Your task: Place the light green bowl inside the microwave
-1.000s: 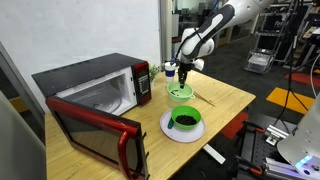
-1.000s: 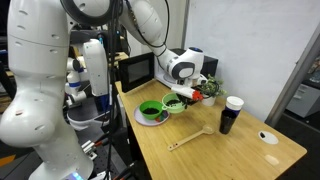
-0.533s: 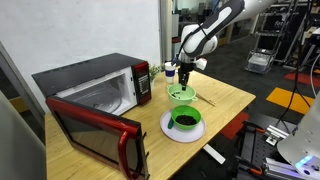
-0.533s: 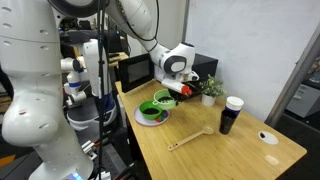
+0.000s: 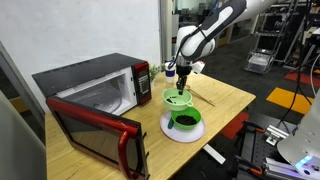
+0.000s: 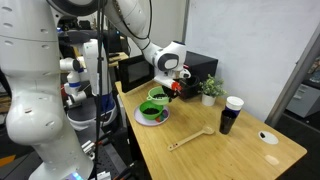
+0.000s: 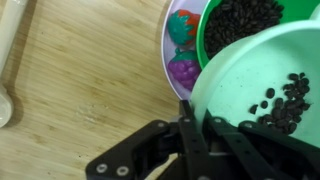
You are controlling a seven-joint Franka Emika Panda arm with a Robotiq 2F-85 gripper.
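So the pincer is clamped shut on the rim of the light green bowl, 1 finger inside and 1 outside as far as the wrist view shows. There's a scatter of little dark beans sitting in the bottom of it. In both exterior views the light green bowl looks lifted off the wooden worktop, hanging right over the white plate that carries the darker green bowl, which is full of dark stuff too. The wrist view also shows a couple of toy fruits on that plate, and a wooden spoon lying off to the side. The microwave sits just beside all this with its red-trimmed door swung out sideways wide open.
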